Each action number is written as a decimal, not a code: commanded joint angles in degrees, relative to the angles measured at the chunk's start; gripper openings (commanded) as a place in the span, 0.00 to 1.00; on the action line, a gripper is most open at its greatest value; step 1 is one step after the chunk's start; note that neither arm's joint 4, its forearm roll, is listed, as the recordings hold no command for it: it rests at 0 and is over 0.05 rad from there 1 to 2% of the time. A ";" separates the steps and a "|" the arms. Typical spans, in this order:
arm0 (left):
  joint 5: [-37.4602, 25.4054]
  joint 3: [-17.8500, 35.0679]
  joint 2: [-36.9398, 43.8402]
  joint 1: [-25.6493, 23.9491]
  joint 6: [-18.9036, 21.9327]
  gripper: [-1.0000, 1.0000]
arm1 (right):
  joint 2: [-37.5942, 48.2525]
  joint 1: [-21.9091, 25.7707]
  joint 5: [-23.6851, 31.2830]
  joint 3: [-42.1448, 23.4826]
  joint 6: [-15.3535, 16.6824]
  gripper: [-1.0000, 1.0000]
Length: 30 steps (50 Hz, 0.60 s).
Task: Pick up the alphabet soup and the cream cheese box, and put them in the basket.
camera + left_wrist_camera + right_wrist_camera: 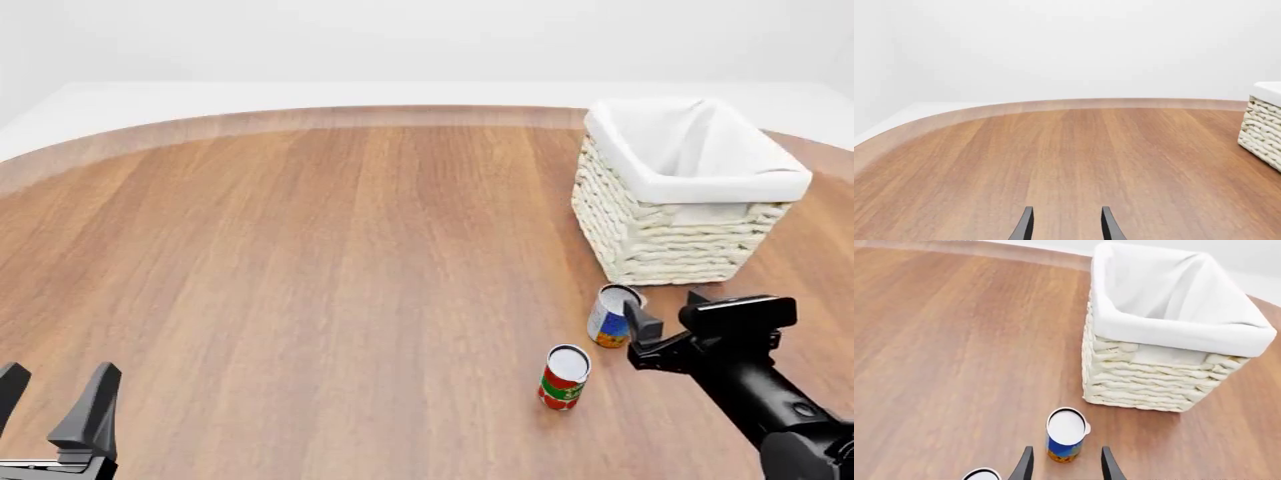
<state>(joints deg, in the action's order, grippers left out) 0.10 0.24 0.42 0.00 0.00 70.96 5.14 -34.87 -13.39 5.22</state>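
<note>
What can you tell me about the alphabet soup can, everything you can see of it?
The alphabet soup is a small cylindrical can with a blue and white label, orange near the base and a silver-white top. It stands upright on the wooden table, just in front of the basket and apart from it. The right gripper sits open right beside it, not gripping it.

A wooden worktop (294,270) with reddish-brown lengthwise grain and a curved, paler far edge fills the scene. Beyond that edge lies a white floor (160,95); behind it, a plain white wall (400,40), evenly lit.
</note>
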 commanded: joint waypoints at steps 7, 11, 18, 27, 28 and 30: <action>0.00 0.00 0.00 0.00 0.00 1.00 | 3.67 -0.95 0.02 -1.39 -0.11 1.00; 0.00 0.00 0.00 0.00 0.00 1.00 | 4.75 -1.28 -0.09 -1.81 0.10 1.00; 0.00 0.00 0.00 0.00 0.00 1.00 | 7.23 -1.79 -0.58 -2.43 0.66 1.00; 0.00 0.00 0.00 0.00 0.00 1.00 | 9.84 -2.01 -1.32 -3.67 0.75 1.00; 0.00 0.00 0.00 0.00 0.00 1.00 | 10.12 -2.00 -1.37 -3.86 0.76 1.00; 0.00 0.00 0.00 0.00 0.00 1.00 | 10.93 -1.90 -1.61 -4.24 0.84 1.00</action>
<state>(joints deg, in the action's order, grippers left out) 0.10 0.24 0.42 0.00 0.00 78.85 3.42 -35.76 -16.29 5.79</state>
